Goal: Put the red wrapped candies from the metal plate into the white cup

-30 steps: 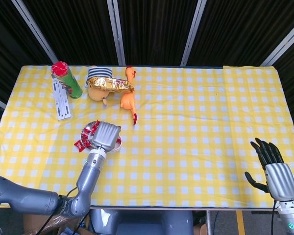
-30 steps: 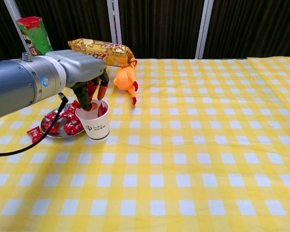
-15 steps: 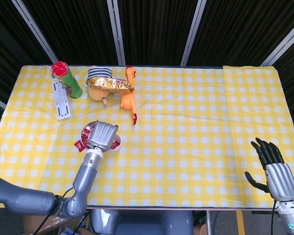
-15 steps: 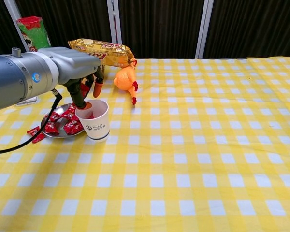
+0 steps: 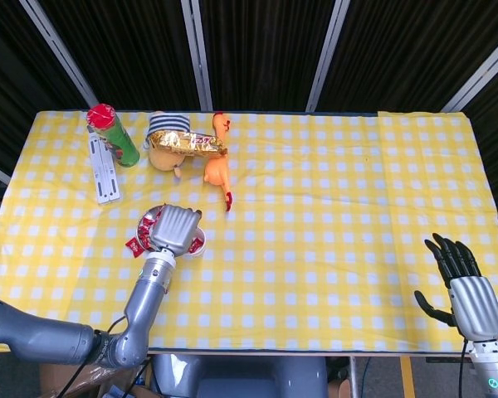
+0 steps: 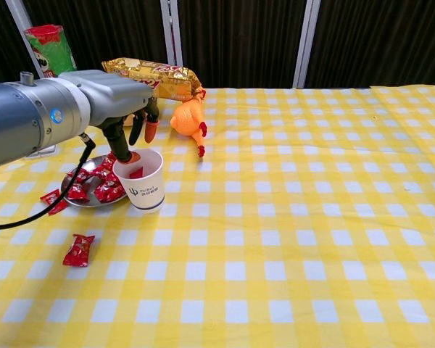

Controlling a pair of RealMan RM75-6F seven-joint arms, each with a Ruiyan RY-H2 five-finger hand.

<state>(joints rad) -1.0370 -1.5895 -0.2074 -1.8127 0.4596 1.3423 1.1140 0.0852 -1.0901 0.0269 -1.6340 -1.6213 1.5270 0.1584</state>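
The white cup (image 6: 146, 186) stands on the checked cloth just right of the metal plate (image 6: 94, 204), with a red candy (image 6: 136, 172) showing inside it. Several red wrapped candies (image 6: 105, 190) lie on the plate. One candy (image 6: 51, 198) lies off its left rim, and another (image 6: 78, 249) lies on the cloth nearer the front. My left hand (image 6: 119, 101) hovers over the cup's far-left rim, fingers apart and pointing down, holding nothing. From above, that left hand (image 5: 176, 229) covers most of the cup (image 5: 199, 245) and plate (image 5: 152, 214). My right hand (image 5: 466, 290) hangs open over the table's front right corner.
At the back left stand a green chip can (image 5: 112, 134), a white flat strip (image 5: 104, 168), a striped object (image 5: 168, 124) and a gold snack bag (image 6: 148, 76). An orange rubber chicken (image 6: 188, 119) lies just behind the cup.
The left hand's fingers have spread and lifted slightly off the cup. A red candy now shows inside the cup, and another has appeared on the cloth in front of the plate.
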